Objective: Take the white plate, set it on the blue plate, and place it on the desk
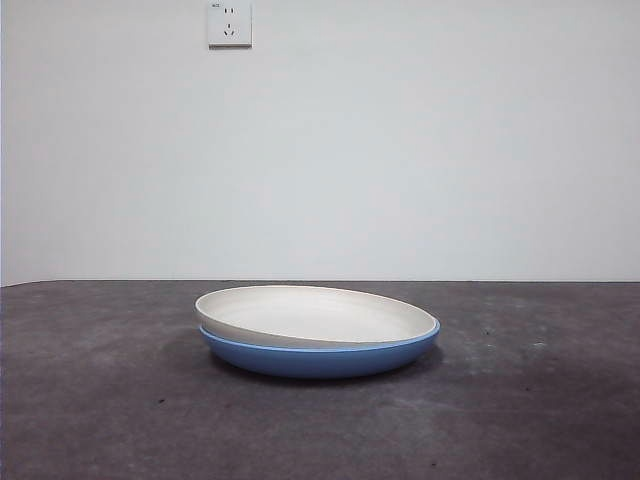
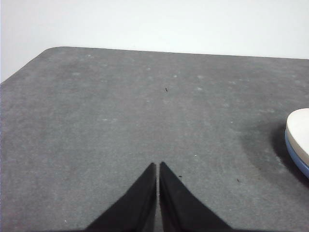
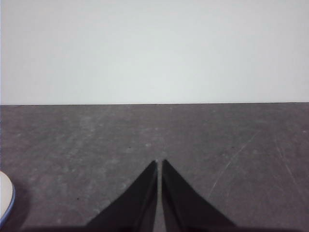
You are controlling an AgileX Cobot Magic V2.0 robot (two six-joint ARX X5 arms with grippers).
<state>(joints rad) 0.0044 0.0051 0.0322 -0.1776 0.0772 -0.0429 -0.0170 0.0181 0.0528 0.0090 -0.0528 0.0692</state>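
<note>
A white plate (image 1: 315, 315) sits nested inside a blue plate (image 1: 320, 357) at the middle of the desk (image 1: 100, 400), the cream dish tilted slightly so its left rim rides above the blue rim while its right side sinks level with it. The white plate is matte and empty, with a low curved rim; the blue plate is glossy, its outer wall showing as a band beneath. A soft shadow lies on the desk around the stack. Bare, mottled grey tabletop stretches to the left, right and near sides, and the far edge meets a pale wall carrying a power socket (image 1: 229, 23). The left gripper (image 2: 158, 166) and the right gripper (image 3: 159, 164) each hover over bare desk on either side of the stack, well apart from it, jaws pressed together and holding nothing.
</note>
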